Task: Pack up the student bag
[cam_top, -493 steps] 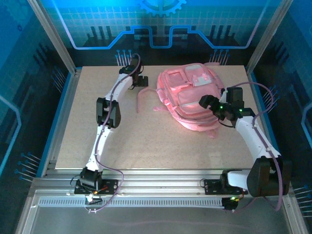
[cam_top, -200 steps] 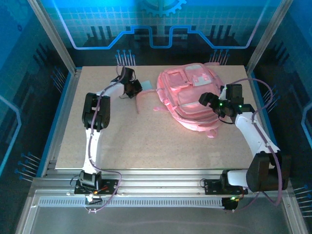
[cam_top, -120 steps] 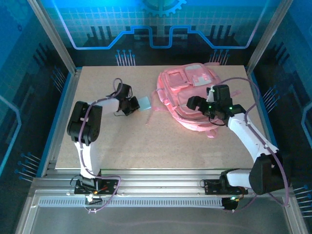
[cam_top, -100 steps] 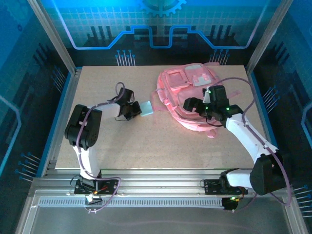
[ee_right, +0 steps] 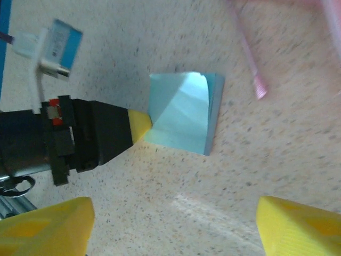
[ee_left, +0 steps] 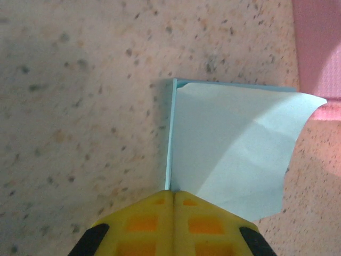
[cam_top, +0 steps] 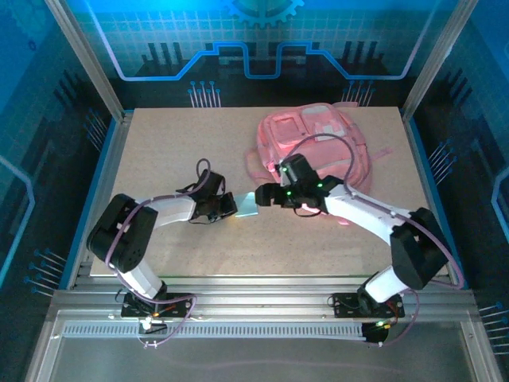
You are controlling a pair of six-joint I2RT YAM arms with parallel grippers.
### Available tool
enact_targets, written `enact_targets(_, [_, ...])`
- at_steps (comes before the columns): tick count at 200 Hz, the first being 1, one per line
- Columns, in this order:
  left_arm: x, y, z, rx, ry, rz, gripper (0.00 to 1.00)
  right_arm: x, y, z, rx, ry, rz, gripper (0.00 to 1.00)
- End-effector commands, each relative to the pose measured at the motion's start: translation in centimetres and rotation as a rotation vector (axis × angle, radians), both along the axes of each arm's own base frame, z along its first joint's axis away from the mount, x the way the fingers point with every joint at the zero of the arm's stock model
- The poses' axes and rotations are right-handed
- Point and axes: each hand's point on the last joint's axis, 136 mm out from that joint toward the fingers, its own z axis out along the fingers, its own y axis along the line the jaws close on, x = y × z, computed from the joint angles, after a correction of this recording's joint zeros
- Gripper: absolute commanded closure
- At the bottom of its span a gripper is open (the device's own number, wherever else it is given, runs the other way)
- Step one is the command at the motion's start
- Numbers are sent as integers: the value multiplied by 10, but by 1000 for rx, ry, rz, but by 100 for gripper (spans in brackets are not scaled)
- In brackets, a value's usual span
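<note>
We see left gripper (cam_top: 225, 205) pinched tight on blue notepad (cam_top: 246, 205) sheet, right gripper (cam_top: 265, 196) jaws apart over it. student bag (cam_top: 314, 143) at 1 o'clock from both, near.

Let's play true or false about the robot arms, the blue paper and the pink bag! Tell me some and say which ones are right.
1. The left gripper is pinching the blue paper pad. True.
2. The right gripper is squeezed shut. False: its jaws stand wide open above the pad.
3. The pad is inside the pink backpack. False: it is outside, over the table, near the bag.
4. The backpack lies toward the far side of the table. True.
</note>
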Motion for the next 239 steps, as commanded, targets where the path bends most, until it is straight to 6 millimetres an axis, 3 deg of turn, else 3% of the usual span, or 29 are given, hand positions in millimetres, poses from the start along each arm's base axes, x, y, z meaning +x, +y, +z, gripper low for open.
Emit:
enact_targets(1, [-55,24,-32,108,194,-25,99,6,18,-5,41,11,-39,29])
enact_targets(33, [-49,29,-20,138,141,-42,85,10,31,-30,28,35,-50,46])
enact_targets(69, [-53,28,-42,141,200,-48,89,10,49,-58,18,91,-35,52])
enact_targets(88, [-59,28,-56,135,232,-44,96,9,53,-71,-4,109,-36,53])
enact_targets(122, [-64,28,-63,132,251,-45,100,8,57,-89,-19,140,-40,54])
enact_targets(188, [-63,31,-61,130,242,-41,100,10,30,-98,-140,121,-114,49])
enact_targets(239, [-63,30,-61,122,241,-38,100,6,73,-89,62,165,-28,53])
